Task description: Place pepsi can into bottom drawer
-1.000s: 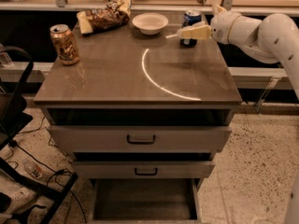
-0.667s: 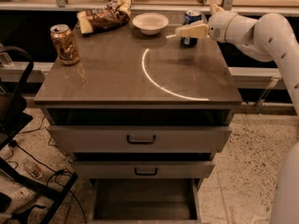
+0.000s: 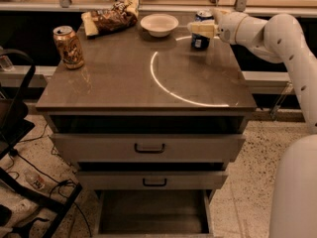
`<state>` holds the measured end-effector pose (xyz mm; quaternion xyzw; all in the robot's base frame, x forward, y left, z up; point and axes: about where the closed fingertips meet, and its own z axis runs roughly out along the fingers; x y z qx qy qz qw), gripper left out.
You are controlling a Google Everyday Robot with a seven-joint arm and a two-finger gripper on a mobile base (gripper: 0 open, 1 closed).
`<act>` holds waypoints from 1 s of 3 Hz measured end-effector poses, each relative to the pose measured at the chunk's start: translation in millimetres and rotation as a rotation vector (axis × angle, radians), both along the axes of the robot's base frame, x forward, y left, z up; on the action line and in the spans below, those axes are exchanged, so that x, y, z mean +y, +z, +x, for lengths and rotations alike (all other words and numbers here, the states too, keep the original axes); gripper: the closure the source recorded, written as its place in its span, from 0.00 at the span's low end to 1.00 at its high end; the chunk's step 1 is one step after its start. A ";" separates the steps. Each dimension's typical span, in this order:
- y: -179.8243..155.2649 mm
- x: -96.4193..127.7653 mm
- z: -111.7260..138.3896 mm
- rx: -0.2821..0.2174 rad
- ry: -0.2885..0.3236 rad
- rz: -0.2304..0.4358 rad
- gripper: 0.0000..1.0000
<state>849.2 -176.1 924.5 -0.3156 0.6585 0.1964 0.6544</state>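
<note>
Cabinet top [image 3: 119, 86], back right: gripper [image 3: 196, 29] at upright pepsi can [image 3: 200, 42], grip unclear. Bottom drawer [image 3: 153, 213] open below.

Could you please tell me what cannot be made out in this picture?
1. Camera view: the label of the pepsi can, mostly covered by the gripper at the back right of the tabletop.
2. Camera view: the front of the bottom drawer, cut off by the lower edge.
3. Camera view: print on the snack bag, too small to read.

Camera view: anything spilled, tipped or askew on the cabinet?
Nothing stands out. The pepsi can and tan can stand upright, the bowl sits level, the bottom drawer is open, and the gripper is at the pepsi can.
</note>
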 end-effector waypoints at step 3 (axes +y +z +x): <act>-2.4 10.3 1.6 0.004 0.013 0.002 0.99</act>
